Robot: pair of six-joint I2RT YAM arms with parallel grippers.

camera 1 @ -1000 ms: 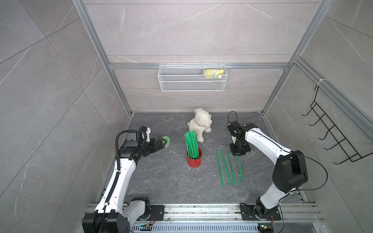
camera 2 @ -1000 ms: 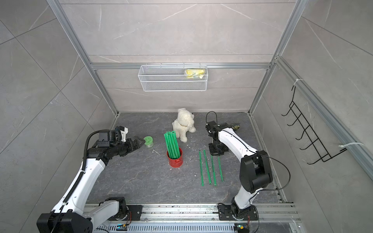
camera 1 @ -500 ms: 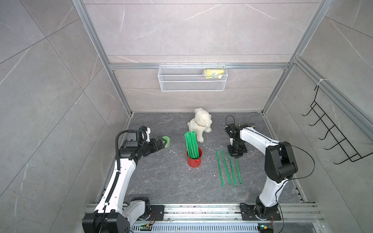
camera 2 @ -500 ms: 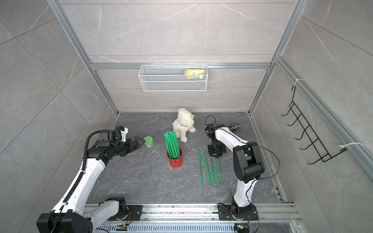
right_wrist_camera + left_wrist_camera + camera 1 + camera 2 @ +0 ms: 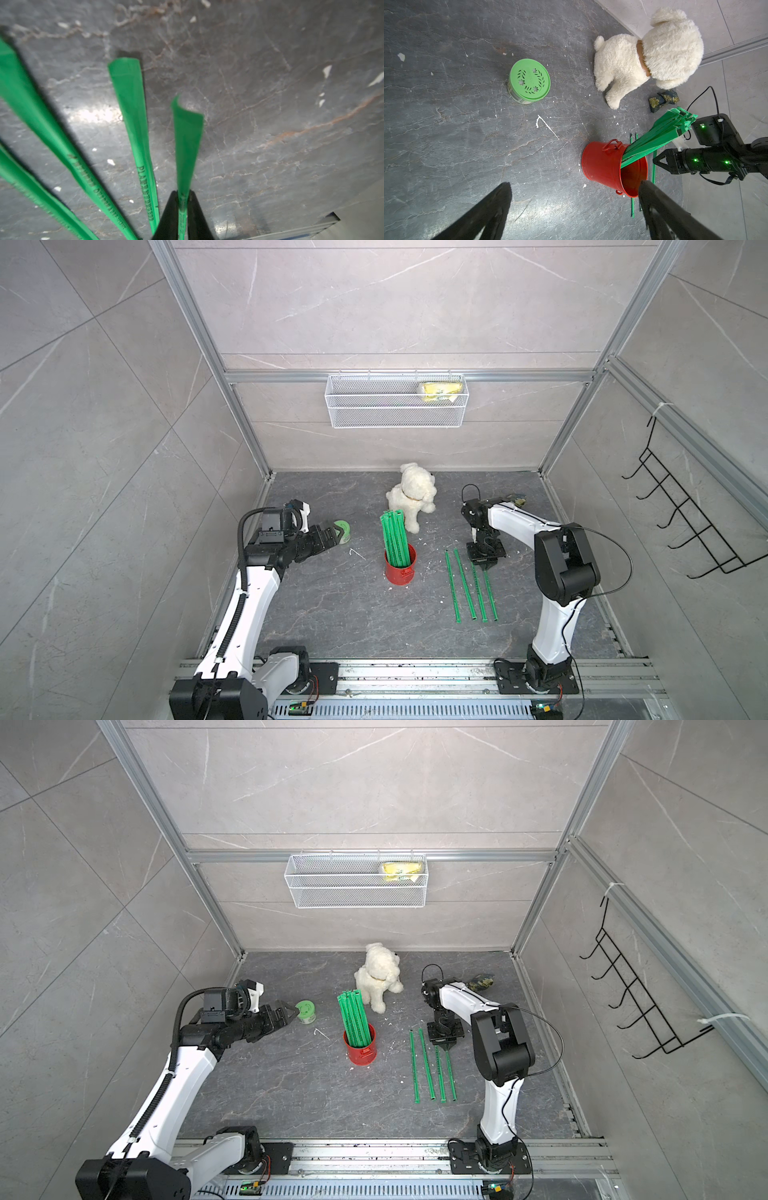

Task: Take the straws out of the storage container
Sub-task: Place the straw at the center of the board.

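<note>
Four straws (image 5: 471,587) lay parallel on the table (image 5: 332,614), pointing at the back wall (image 5: 395,323). We saw the right hand (image 5: 182,193) pinch the outermost straw (image 5: 490,595) at its far end; the left hand (image 5: 332,536) gaped.

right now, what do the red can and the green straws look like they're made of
Red can: probably painted metal; glossy sheen, thin rolled rim, handle loops.
Straws: thin paper or plastic, unclear which; matte green, dark print, flattened curled ends.
</note>
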